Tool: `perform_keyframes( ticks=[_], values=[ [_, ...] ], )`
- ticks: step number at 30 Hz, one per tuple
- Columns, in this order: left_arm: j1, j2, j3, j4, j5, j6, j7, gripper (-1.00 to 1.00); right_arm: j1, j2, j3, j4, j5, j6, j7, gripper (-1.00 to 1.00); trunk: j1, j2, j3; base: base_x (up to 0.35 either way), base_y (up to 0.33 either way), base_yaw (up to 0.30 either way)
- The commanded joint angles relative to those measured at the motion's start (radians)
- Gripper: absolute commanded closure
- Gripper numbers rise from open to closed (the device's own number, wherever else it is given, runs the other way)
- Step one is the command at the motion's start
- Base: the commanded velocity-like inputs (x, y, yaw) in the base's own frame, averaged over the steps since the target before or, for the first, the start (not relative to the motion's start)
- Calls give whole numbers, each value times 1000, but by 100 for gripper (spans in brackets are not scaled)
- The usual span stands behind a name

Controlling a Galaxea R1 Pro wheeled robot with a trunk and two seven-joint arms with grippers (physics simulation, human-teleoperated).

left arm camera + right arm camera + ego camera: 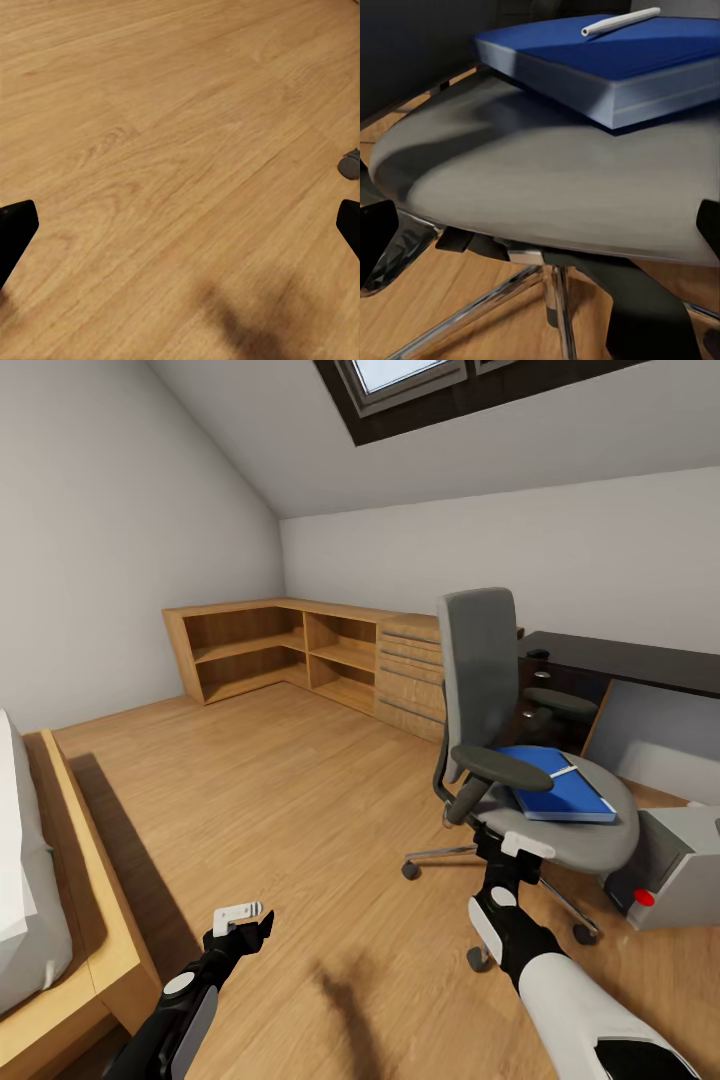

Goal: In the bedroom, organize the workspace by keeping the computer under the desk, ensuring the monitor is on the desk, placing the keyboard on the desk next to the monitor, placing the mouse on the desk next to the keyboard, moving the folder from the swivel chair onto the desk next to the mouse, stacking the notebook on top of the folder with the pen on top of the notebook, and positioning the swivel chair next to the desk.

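Observation:
The grey swivel chair [481, 660] stands on the wood floor in front of the black desk [625, 660]. On its seat [547, 180] lies the blue folder [560, 788] [615, 60], with the white pen [563, 770] [619, 21] on top. The computer [675, 865] sits on the floor right of the chair. My right gripper [505, 855] [540, 232] is open, level with the seat's front edge and close to it, holding nothing. My left gripper [245, 925] [180, 232] hangs open over bare floor. The monitor, keyboard, mouse and notebook are out of view.
A low wooden shelf unit [270, 645] and a light drawer chest [410, 675] line the back wall. A bed with a wooden frame [90, 880] is at the left. A chair wheel [349, 163] rests on the wide open floor [280, 800].

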Motion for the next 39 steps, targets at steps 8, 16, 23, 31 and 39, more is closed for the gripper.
perform_keyframes(
  ticks=[8, 16, 23, 31, 39],
  values=[
    [0, -1, 4, 0, 10, 3, -8, -100, 0, 3, -1, 2, -6, -8, 3, -100, 0, 0, -1, 0, 0, 0],
    [0, -1, 4, 0, 11, 4, -8, -100, 0, 10, -1, 3, -6, -8, 4, -100, 0, 0, -1, 0, 0, 0],
    [0, -1, 4, 0, 11, 4, -8, -100, 2, 12, -1, 2, -6, -9, 5, -100, 0, 0, -1, 0, 0, -102],
    [0, -1, 4, 0, 12, 4, -8, -100, 2, 12, -1, 1, -6, -10, 5, -100, 0, 0, -1, -70, 62, -221],
    [0, -1, 4, 0, 12, 4, -8, -100, 2, 12, -1, 2, -6, -13, 5, -100, 0, 0, -1, -141, 161, -152]
  ],
)
